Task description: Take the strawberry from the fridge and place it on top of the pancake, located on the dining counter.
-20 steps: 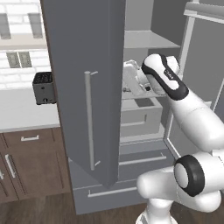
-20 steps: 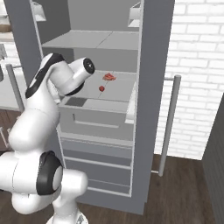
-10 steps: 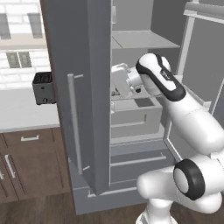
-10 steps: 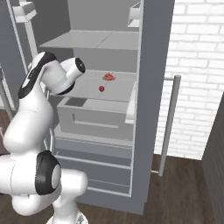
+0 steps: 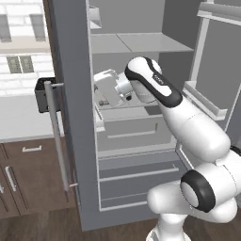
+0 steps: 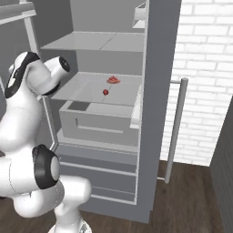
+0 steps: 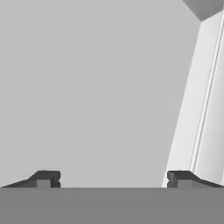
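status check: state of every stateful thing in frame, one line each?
fridge: both doors swung open, shelves exposed
strawberry: resting on the middle shelf, not held
pinkish-red slab: lying on the same shelf, behind the strawberry, apart from it
crisper drawer: pushed in, shut
end effector: open, holding nothing, facing a blank grey surface
toaster: on the counter behind the left door, partly hidden

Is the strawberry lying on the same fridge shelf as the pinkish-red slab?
Yes, the right base view shows the strawberry on the middle shelf of the fridge, apart from and in front of the pinkish-red slab.
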You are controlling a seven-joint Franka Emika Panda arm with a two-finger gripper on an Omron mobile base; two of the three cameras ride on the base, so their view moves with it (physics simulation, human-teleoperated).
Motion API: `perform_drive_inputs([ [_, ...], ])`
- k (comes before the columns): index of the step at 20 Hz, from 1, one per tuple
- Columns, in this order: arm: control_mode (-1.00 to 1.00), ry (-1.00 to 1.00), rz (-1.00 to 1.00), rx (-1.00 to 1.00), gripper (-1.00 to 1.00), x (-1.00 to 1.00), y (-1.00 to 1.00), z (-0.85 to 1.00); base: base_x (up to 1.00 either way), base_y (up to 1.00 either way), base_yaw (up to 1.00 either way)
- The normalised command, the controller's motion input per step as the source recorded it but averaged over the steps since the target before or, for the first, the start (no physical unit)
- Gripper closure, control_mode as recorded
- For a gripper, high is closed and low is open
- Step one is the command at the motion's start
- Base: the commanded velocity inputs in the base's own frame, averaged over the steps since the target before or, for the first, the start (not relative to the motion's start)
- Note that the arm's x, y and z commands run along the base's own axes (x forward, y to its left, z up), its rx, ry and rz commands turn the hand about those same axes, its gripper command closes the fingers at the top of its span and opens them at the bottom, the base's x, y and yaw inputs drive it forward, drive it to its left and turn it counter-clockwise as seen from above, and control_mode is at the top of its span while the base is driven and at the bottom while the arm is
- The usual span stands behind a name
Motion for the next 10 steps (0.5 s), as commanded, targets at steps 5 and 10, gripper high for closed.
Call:
perform_drive_inputs([
  [5, -1.0, 0.0, 0.05, -0.03, -1.0, -0.15, 0.58, 0.0, 0.0, 0.0, 0.0],
  [10, -1.0, -0.03, 0.0, -0.01, -1.0, -0.07, 0.0, 0.03, 0.0, 0.0, 0.0],
])
